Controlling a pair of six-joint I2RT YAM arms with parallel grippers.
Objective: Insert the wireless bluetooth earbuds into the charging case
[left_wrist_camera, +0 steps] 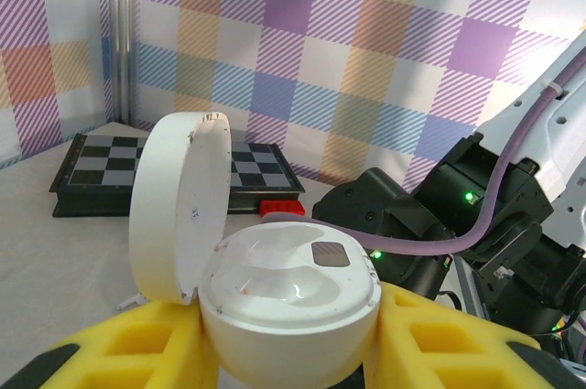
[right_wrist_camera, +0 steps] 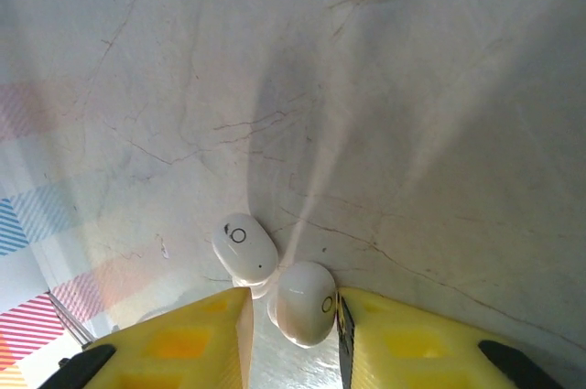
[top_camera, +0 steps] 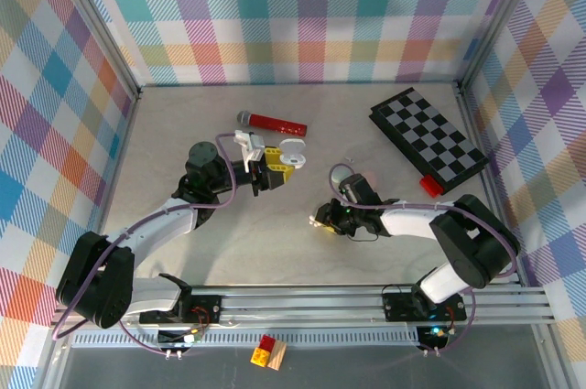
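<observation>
My left gripper [top_camera: 275, 167] [left_wrist_camera: 288, 357] is shut on the white charging case [left_wrist_camera: 288, 307] [top_camera: 291, 153], its yellow pads [left_wrist_camera: 137, 352] pressing both sides. The lid [left_wrist_camera: 179, 215] stands open and the two moulded wells are empty. Two white earbuds lie side by side on the table. One earbud [right_wrist_camera: 305, 302] sits between my right gripper's [right_wrist_camera: 293, 334] [top_camera: 322, 221] yellow fingertips, touching the right one [right_wrist_camera: 412, 339], with a gap to the left one. The other earbud [right_wrist_camera: 244, 247] lies just beyond the left fingertip [right_wrist_camera: 183, 343]. The right jaws stand open around the nearer earbud.
A red-handled microphone [top_camera: 275, 122] lies behind the case. A folded chessboard [top_camera: 428, 139] [left_wrist_camera: 174, 169] lies at the back right with a red brick [top_camera: 430, 185] [left_wrist_camera: 282, 208] at its near corner. A small grey round object [top_camera: 341, 174] sits beside the right arm.
</observation>
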